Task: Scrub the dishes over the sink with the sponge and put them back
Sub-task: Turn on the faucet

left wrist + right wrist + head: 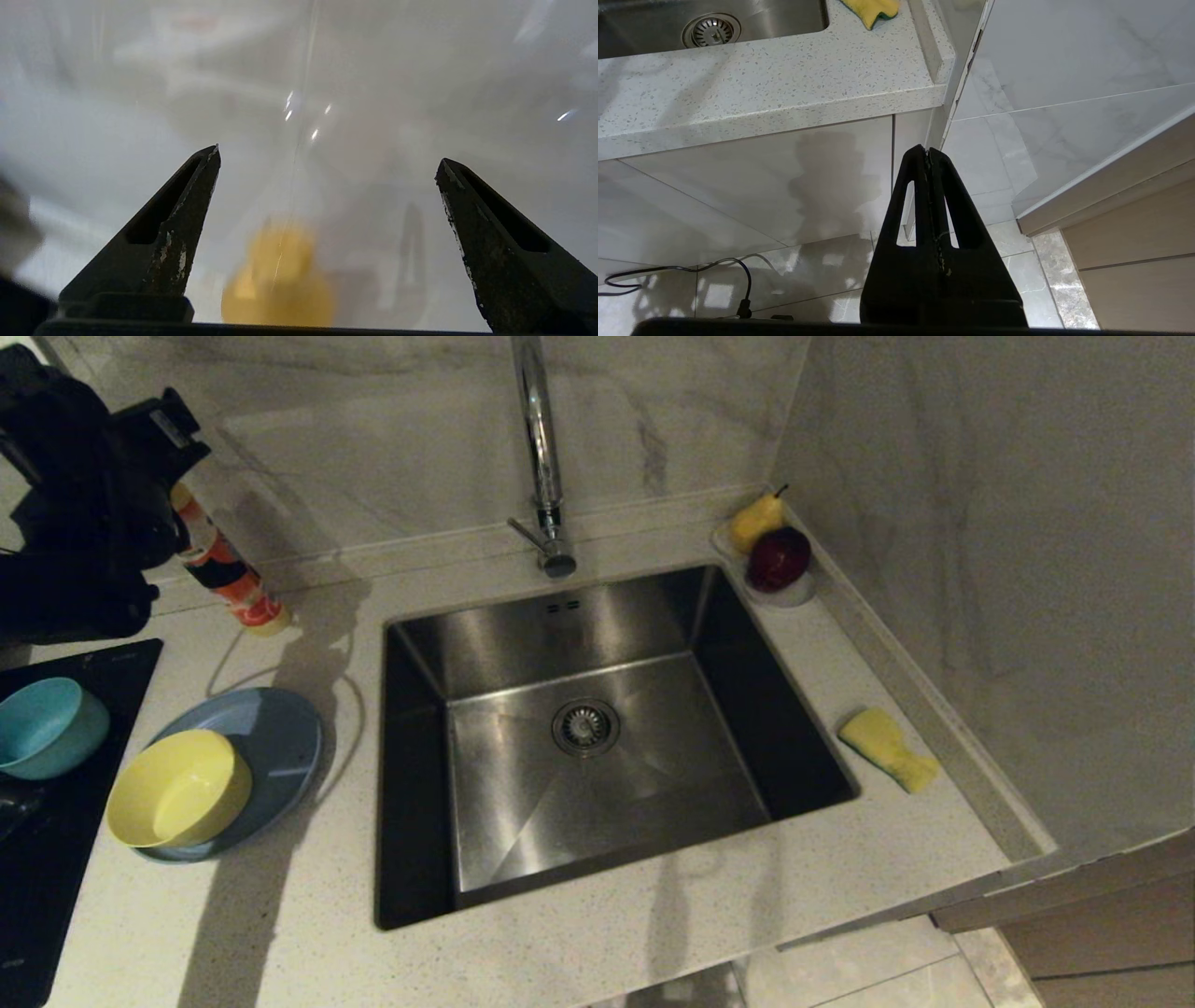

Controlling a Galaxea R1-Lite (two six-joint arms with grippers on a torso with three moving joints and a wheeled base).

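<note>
The pale yellow bowl [177, 789] sits on the light-blue plate [280, 737], on the counter left of the sink [597, 737]. Further left, the teal bowl [47, 726] rests on a black cooktop. The yellow sponge [887, 747] [873, 9] lies on the counter right of the sink. My left arm [93, 504] is raised at the far left, above the dishes and apart from them. The left gripper [328, 155] is open and empty, with only a blurred yellow shape [278, 280] beyond it. The right gripper [928, 149] hangs shut and empty below the counter's front edge.
An orange-and-white bottle [229, 574] stands just behind the plate, close under my left arm. A chrome tap [541, 448] rises behind the sink. A clear dish holds a pear [754, 521] and a dark red apple [778, 558] in the back right corner by the wall.
</note>
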